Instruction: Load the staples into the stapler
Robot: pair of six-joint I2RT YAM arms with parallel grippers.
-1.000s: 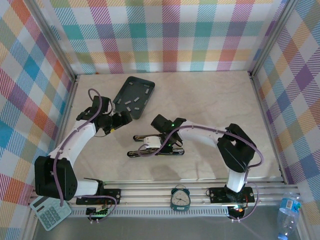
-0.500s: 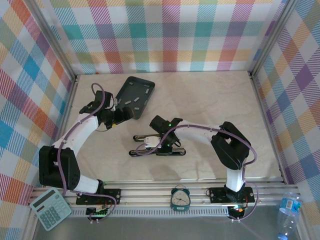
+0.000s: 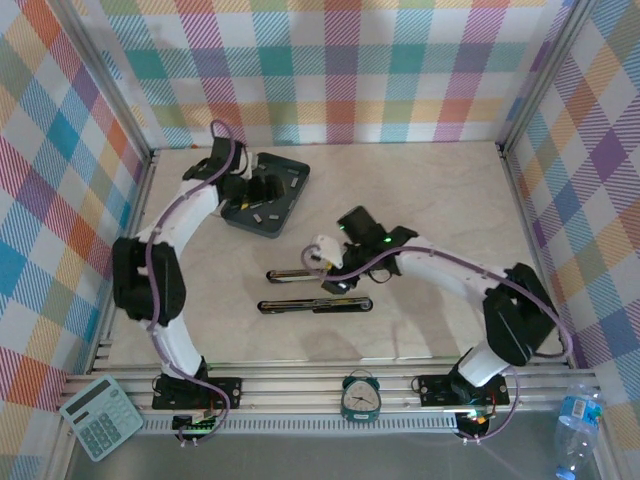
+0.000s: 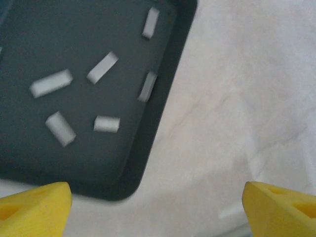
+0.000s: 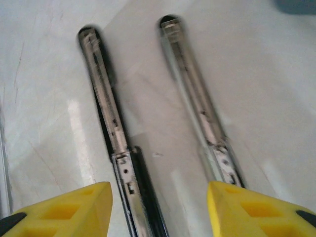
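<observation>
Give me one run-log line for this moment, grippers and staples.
left gripper: open, over tray corner | right gripper: open, over staplers | staples: loose in tray | staplers: spread open, flat on table

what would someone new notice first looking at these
Two long metal staplers lie swung open mid-table, side by side, with the right gripper open above them. At the far left, the left gripper hangs open over the corner of a dark grey tray scattered with small silvery staples. Bright plaid walls box in the whole table.
</observation>
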